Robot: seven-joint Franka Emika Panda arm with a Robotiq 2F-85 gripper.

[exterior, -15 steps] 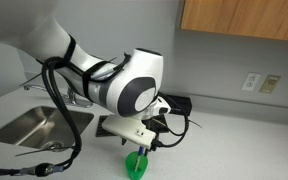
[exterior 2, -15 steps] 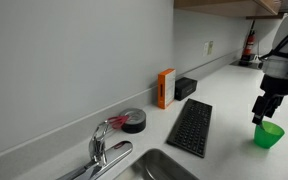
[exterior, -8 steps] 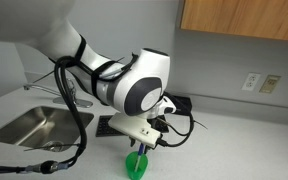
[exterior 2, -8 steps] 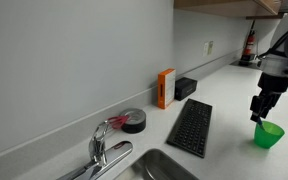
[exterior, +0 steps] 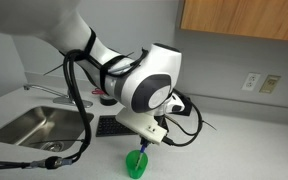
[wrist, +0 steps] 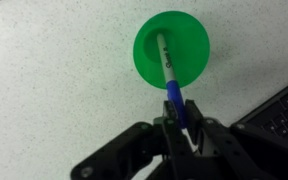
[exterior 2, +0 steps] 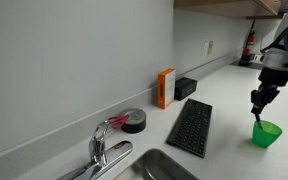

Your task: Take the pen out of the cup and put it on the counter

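Observation:
The green cup [wrist: 172, 52] stands upright on the white counter [wrist: 54, 90], and the wrist view looks straight down into it. The blue pen [wrist: 170, 80] leans out of the cup with its pale end inside and its upper end between my fingers. My gripper [wrist: 181, 124] is shut on the pen's upper end, just above the cup's rim. In both exterior views the gripper [exterior: 145, 146] [exterior 2: 258, 107] hangs directly over the cup [exterior: 136, 165] [exterior 2: 267, 134]. The pen [exterior 2: 259, 119] shows in an exterior view as a thin dark line running into the cup.
A black keyboard [exterior 2: 192, 127] [wrist: 285, 113] lies close beside the cup. The steel sink [exterior: 29, 127] and faucet [exterior 2: 104, 146] are further along. By the wall stand an orange box [exterior 2: 165, 88], a black box [exterior 2: 185, 87] and a tape roll [exterior 2: 133, 121]. Black cables [exterior: 79, 120] trail from the arm.
The jaws went from open to shut around the pen's upper end. The wrist has shifted slightly over the cup; the cup has stayed where it was.

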